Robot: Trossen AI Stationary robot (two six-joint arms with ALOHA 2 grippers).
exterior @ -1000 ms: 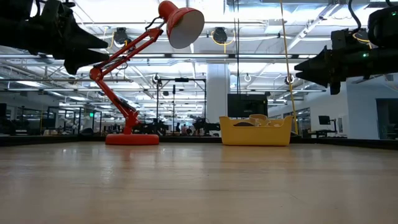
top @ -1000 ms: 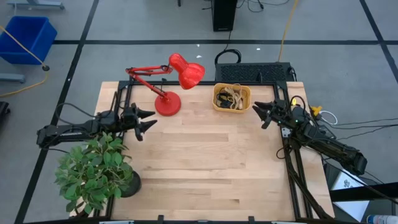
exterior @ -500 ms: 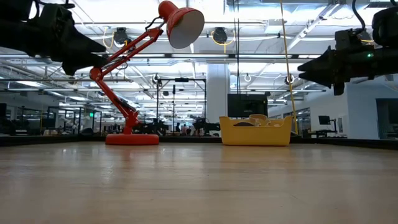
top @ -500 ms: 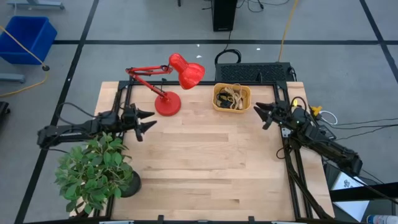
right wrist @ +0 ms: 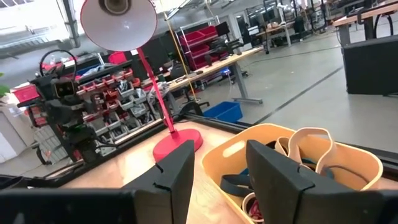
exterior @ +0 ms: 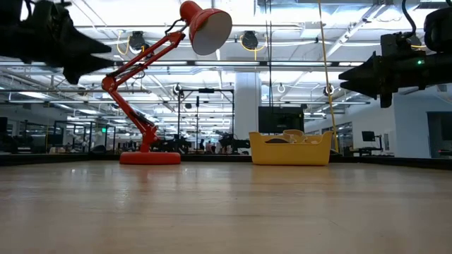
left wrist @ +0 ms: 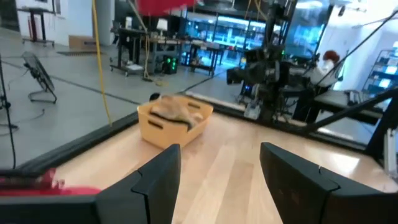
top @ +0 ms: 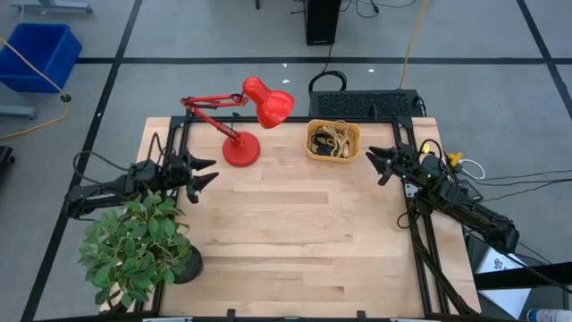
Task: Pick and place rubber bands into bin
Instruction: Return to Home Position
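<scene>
Bin (top: 309,143) near right pincer (top: 374,166), rubber bands (top: 332,139) inside

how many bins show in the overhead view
2. The yellow bin sits at the table's far edge, right of the lamp, with bands in it. The blue bin stands on the floor beyond the table's far left corner.

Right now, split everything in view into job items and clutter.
Job: rubber bands inside the yellow bin; left gripper and right gripper, both open and empty.
Clutter: red lamp, potted plant, blue crate on the floor.
</scene>
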